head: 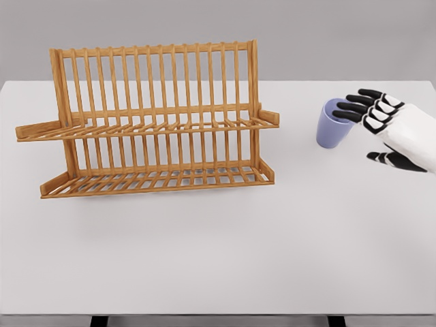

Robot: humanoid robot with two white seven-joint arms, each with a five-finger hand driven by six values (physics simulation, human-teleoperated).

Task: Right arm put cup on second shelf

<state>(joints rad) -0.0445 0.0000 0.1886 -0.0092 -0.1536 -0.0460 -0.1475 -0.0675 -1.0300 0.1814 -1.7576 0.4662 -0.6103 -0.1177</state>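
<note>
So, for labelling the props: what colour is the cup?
Lavender purple cup, clearest in the head view.

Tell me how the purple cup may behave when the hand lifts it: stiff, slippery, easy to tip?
The purple cup looks rigid and smooth, so it may slip in the right hand. It narrows toward its base, so a sideways push could tip it. It appears empty, probably light.

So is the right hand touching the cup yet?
Cannot tell. In the head view the right hand's fingertips overlap the cup's rim, showing neither contact nor gap.

A bare simulated test bench — plain white table, grey backdrop, wooden dish rack.
</note>
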